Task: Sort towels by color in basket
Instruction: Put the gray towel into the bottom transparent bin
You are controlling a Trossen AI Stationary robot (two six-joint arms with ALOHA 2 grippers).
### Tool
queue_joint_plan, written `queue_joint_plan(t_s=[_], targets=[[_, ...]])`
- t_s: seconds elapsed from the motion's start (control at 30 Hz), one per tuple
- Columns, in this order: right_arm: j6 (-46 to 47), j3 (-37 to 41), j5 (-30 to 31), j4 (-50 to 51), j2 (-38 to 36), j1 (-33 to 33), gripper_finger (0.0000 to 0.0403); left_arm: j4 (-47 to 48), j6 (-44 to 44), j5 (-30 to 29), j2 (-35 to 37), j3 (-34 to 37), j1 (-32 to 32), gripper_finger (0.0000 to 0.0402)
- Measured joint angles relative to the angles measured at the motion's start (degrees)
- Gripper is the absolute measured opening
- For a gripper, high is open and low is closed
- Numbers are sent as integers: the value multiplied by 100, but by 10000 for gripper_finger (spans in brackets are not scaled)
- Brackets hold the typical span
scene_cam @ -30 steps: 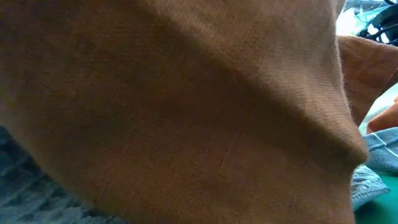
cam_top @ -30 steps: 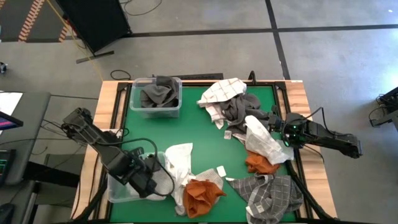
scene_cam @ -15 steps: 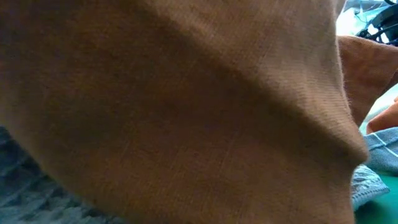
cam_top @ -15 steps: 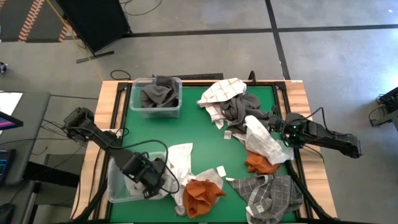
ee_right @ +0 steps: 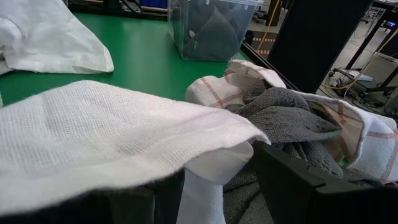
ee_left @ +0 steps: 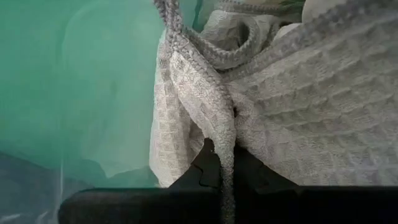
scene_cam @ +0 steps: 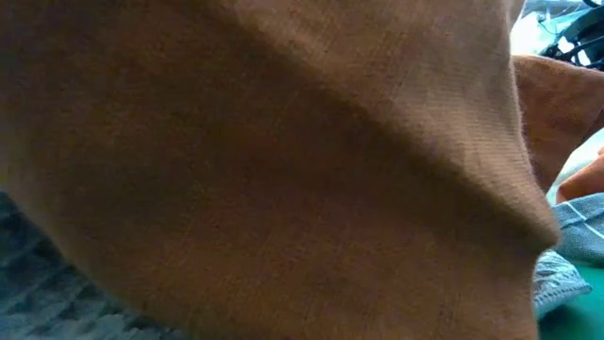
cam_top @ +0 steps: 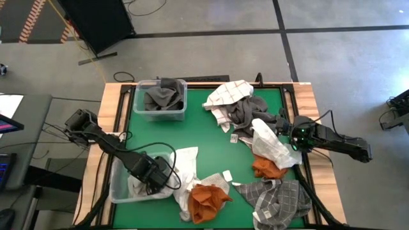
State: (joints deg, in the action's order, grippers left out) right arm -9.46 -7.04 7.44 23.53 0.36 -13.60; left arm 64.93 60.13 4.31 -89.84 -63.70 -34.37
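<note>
There, left tool clamped on a nubbly waffle-weave cream towel; right tool apart

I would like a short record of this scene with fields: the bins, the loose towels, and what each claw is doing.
far bin: clear bin at the table's far left, dark grey towels inside
near bin: clear bin at the near left, pale towel partly inside
left claw: shut on the pale waffle towel, over the near bin
right claw: at the right edge, open around a white towel
loose towels: orange towel, checked towel, mixed pile
low view: blocked by orange cloth
</note>
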Motion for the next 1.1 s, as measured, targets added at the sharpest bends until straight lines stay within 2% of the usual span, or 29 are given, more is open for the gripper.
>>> queue_joint_plan(t_s=[0.13, 0.3, 0.53, 0.67, 0.8, 0.9, 1.1], targets=[[1, 2, 0, 0, 0, -1, 217, 63, 79, -6, -11, -54, -4, 5], [1, -1, 0, 0, 0, 1, 217, 279, 158, 56, -22, -353, -3, 49], [1, -1, 0, 0, -2, 0, 217, 1182, 350, -281, -26, -1201, -2, 121], [1, 0, -2, 0, -2, -1, 217, 1488, 418, -553, -26, -1806, -1, 145], [1, 0, -1, 0, -2, 1, 217, 1313, 291, -1147, -22, -2358, -97, 150], [1, -1, -1, 0, -2, -1, 217, 850, -70, -1525, -16, -2528, -191, 150], [0, -1, 0, 0, 0, -1, 217, -178, -759, -1605, -220, -2505, -311, 151]])
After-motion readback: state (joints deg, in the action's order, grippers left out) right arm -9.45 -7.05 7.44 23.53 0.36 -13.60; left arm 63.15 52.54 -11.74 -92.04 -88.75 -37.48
